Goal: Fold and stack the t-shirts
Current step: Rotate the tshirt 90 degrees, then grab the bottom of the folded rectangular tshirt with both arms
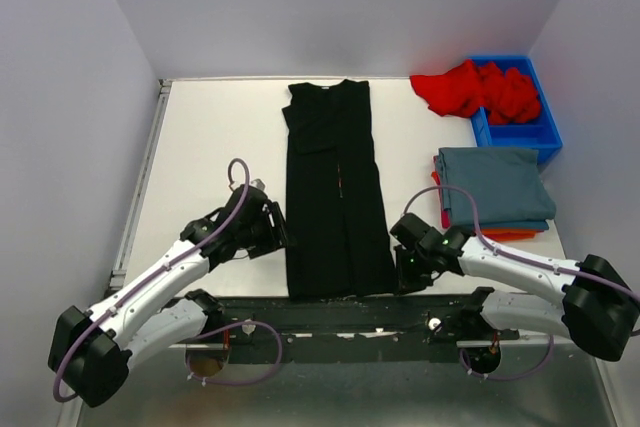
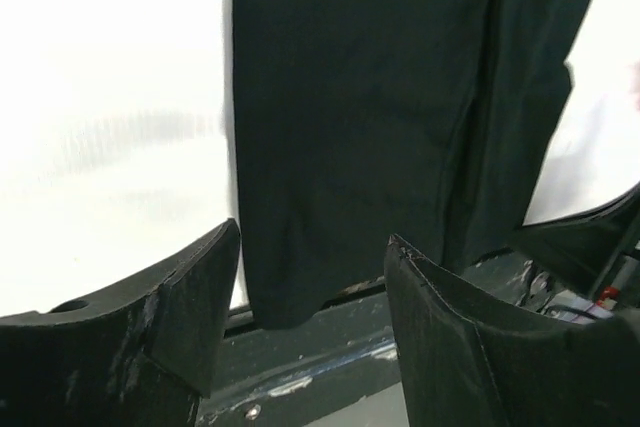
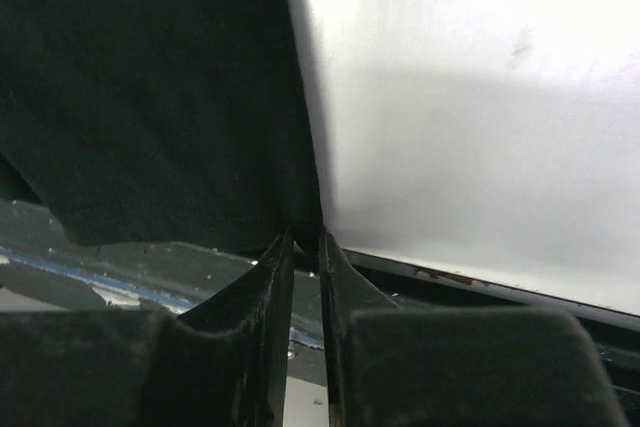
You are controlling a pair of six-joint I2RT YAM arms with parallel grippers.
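Observation:
The black t-shirt (image 1: 335,187) lies in the middle of the table, folded lengthwise into a long strip with its collar at the far end. It also shows in the left wrist view (image 2: 380,97) and the right wrist view (image 3: 150,97). My left gripper (image 1: 283,237) is open and empty beside the strip's lower left edge, the hem corner between its fingers (image 2: 315,247). My right gripper (image 1: 400,277) is shut on the strip's lower right corner (image 3: 305,239). A folded slate-blue tee (image 1: 495,187) lies on an orange one (image 1: 510,235) at the right. The red tee (image 1: 475,87) hangs crumpled out of the bin.
A blue plastic bin (image 1: 545,137) stands at the back right, next to the folded stack. The white table (image 1: 220,137) has a metal rail on its left side and a dark rail (image 1: 330,312) along its near edge, where the shirt's hem hangs over. Grey walls close in three sides.

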